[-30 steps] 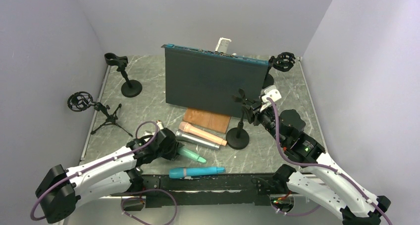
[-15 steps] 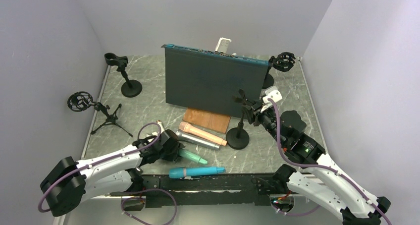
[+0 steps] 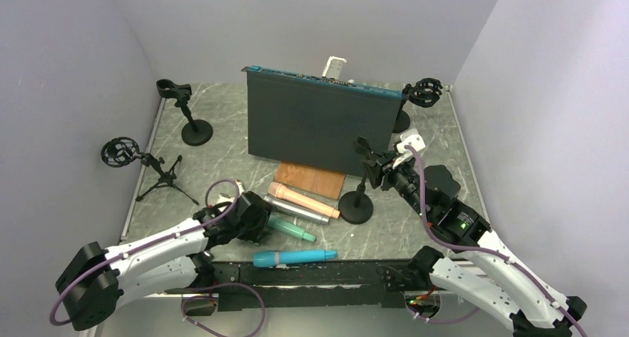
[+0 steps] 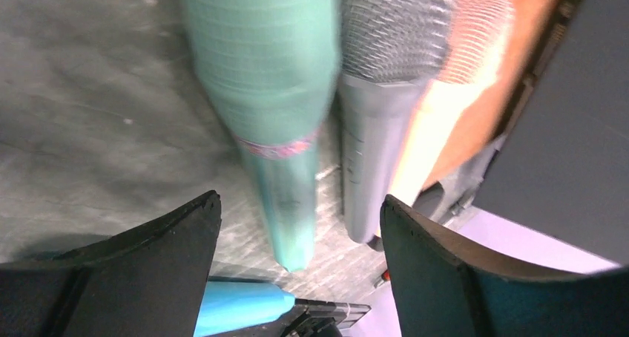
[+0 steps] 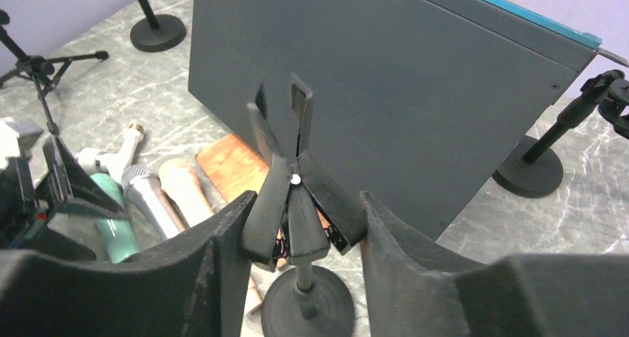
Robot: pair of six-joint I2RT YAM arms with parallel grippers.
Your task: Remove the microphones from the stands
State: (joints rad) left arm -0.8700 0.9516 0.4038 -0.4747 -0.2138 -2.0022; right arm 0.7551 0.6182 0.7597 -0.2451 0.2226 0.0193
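The green microphone [image 3: 291, 230] is laid flat by the near edge of the desk [image 3: 445, 151], lengthwise between the open fingers of the left gripper [image 4: 298, 200], the nearer one. The right gripper [image 5: 308, 200] is open around the empty stand clip [image 5: 285, 181].

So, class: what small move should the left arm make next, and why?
Probably pull the left gripper back and up: its jaws are open, and the green mic lies on the table beside the silver mic. The stand's clip is empty.
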